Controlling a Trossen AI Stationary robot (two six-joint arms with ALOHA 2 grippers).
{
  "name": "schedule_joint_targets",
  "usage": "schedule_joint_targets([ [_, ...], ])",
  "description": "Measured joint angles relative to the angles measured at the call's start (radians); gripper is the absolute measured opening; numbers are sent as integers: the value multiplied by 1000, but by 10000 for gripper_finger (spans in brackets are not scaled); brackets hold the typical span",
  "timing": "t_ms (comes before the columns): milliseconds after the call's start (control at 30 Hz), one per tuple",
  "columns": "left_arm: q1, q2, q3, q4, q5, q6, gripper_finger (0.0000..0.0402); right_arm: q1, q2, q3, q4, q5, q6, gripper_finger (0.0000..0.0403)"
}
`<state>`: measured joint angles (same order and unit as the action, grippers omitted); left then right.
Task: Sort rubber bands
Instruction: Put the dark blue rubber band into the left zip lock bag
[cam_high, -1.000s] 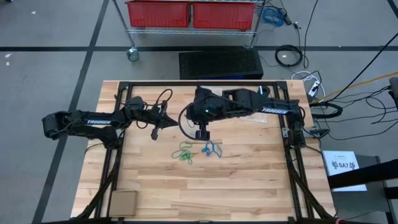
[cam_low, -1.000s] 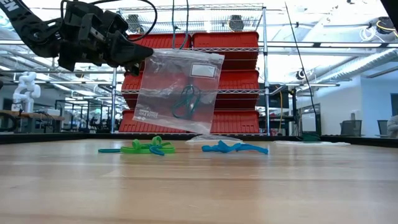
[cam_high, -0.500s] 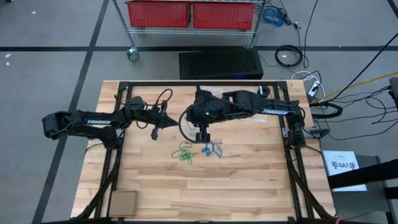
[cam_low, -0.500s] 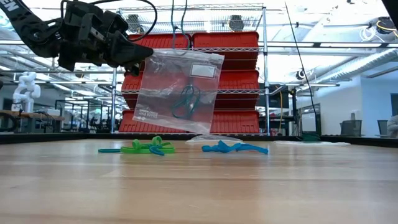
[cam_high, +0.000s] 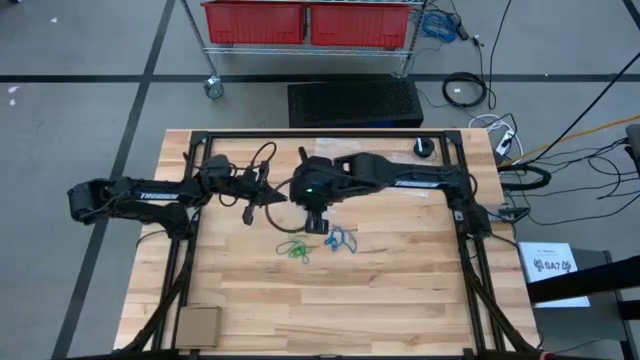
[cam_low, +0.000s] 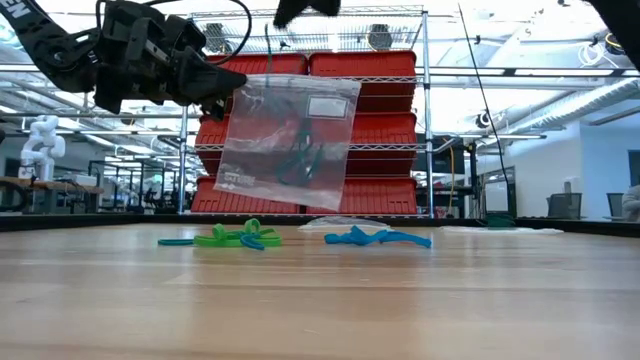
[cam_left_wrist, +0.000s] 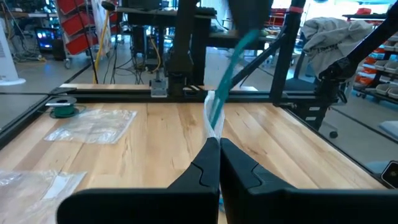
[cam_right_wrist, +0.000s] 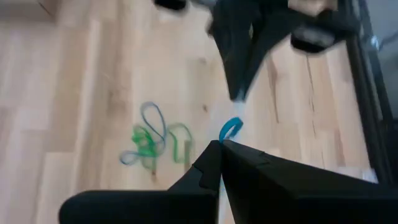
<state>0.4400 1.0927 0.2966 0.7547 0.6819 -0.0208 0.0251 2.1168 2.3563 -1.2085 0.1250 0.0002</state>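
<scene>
Rubber bands: Two small tangles lay on the wooden table (cam_high: 400, 270) near its middle. A green bunch (cam_low: 236, 238) with a few blue loops lay toward the left arm's side, and a blue bunch (cam_low: 375, 238) lay just beside it toward the right arm's side; the two were close but apart. More dark and teal bands (cam_low: 298, 160) sat inside a clear bag.

Clear bag: A clear plastic bag (cam_low: 288, 140) with a white label hung in the air above the loose bands, off the table.

Left gripper: The left gripper (cam_left_wrist: 217, 146) was clenched on one upper corner of the bag, its fingers pressed together on the plastic.

Right gripper: The right gripper (cam_right_wrist: 219, 148) hung above the bands with its fingers pressed together; a thin teal strip showed at their tips, but what it gripped could not be told for sure.

Other bags: Two more clear bags (cam_left_wrist: 93, 124) lay flat on the table, with a green coil (cam_left_wrist: 62, 109) nearby.

Background: Red bins (cam_low: 365, 130) stood on a wire shelf behind the table.
</scene>
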Motion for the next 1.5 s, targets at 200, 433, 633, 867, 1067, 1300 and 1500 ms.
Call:
schedule_joint_targets([
  [200, -6, 0, 0, 0, 3, 1, 1, -40, 47, 0, -29, -7, 19, 0],
  [433, -6, 0, 0, 0, 3, 1, 1, -52, 71, 0, -41, -54, 21, 0],
  [633, -6, 0, 0, 0, 3, 2, 1, -43, 71, 0, -45, -54, 38, 0],
  [867, -6, 0, 0, 0, -3, 2, 1, -29, 71, 0, -56, -52, 43, 0],
  [1067, -6, 0, 0, 1, -7, 2, 1, -39, 87, 0, -84, -49, 60, 0],
  [1300, -6, 0, 1, 2, -9, 2, 1, -47, 96, -1, -96, -48, 68, 40],
  [1500, -6, 0, 1, 3, -45, 2, 1, -47, 90, -1, -108, -46, 67, 135],
])
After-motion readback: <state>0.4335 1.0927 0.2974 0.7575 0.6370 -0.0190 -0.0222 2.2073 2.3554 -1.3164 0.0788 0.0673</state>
